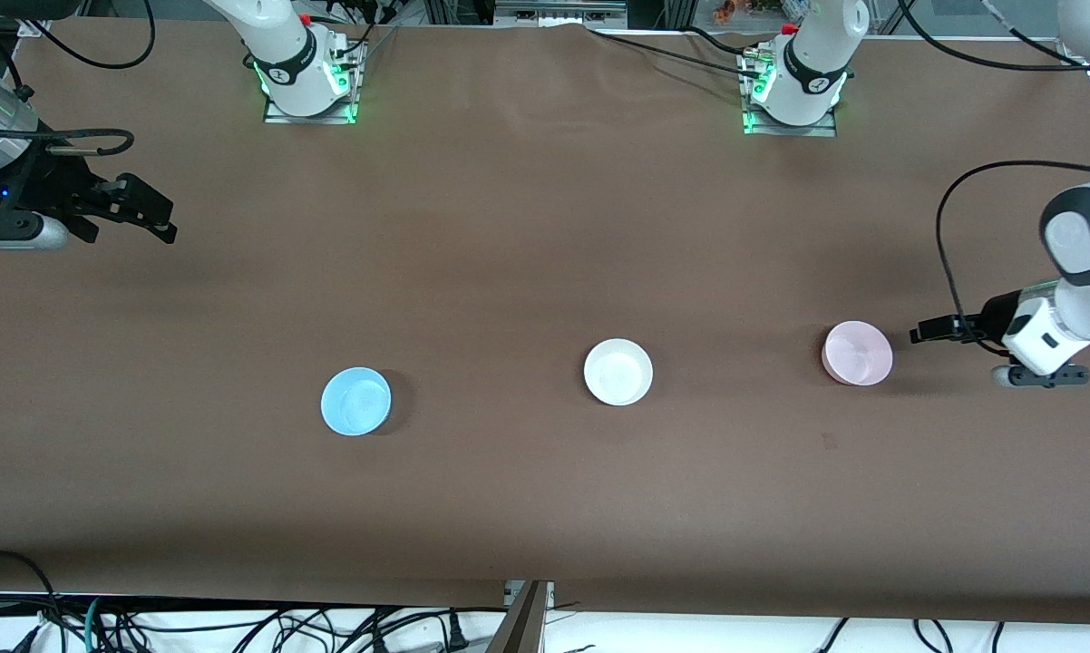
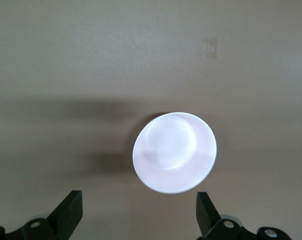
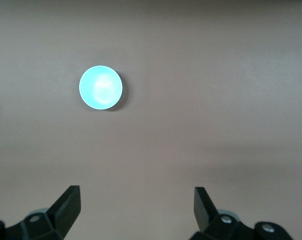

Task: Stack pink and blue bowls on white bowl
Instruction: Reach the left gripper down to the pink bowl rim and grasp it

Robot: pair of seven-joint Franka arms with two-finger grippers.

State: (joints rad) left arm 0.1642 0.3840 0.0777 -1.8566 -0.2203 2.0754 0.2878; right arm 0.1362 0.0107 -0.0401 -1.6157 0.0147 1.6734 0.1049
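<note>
Three small bowls stand in a row on the brown table. The white bowl (image 1: 617, 372) is in the middle. The pink bowl (image 1: 857, 353) is toward the left arm's end and also shows in the left wrist view (image 2: 174, 152). The blue bowl (image 1: 355, 401) is toward the right arm's end and also shows in the right wrist view (image 3: 100, 87). My left gripper (image 1: 919, 334) is open and empty, up over the table beside the pink bowl, apart from it. My right gripper (image 1: 160, 222) is open and empty, up over the table's right arm end, well away from the blue bowl.
The two arm bases (image 1: 307, 77) (image 1: 794, 86) stand along the table edge farthest from the front camera. Cables (image 1: 962, 236) hang by the left arm. Loose cables (image 1: 237, 626) lie off the table edge nearest the front camera.
</note>
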